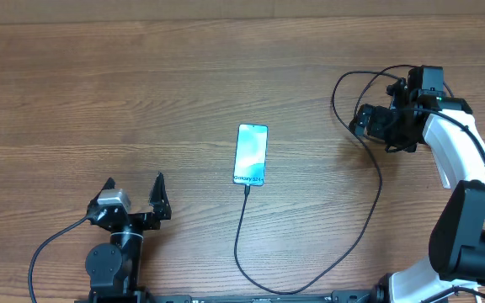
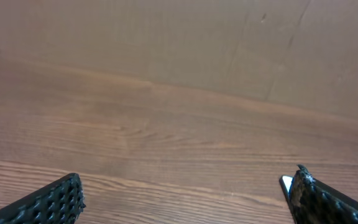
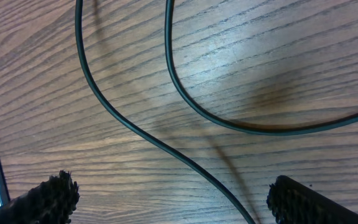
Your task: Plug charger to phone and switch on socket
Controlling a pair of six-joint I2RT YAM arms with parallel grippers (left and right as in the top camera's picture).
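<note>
1. Phone [image 1: 251, 155] lies flat near the middle of the wooden table [image 1: 99, 76], screen up and lit pale blue. Its long side runs away from the robot, and small dark lettering sits at its near end.
2. The charger [image 1: 237, 240], a thin black cable, meets the phone at that near end. Whether its tip is fully seated cannot be told from above.
3. From the phone the cable runs toward the near table edge, sweeps to the right, climbs back up the right side and curls into a loop beside the right arm [image 1: 457, 147].
4. The right gripper [image 3: 173, 202] hangs low over that loop, to the right of the phone and well apart from it. Its fingers are spread wide with nothing between them.
5. In the right wrist view, two strands of the cable cross the wood grain beneath the gripper, one curving in a broad bend, and a lit edge of the phone shows at the left border.
6. The left gripper [image 1: 135, 187] sits at the near left of the table, well apart from both phone and cable. Its two dark fingers are splayed wide and hold nothing.
</note>
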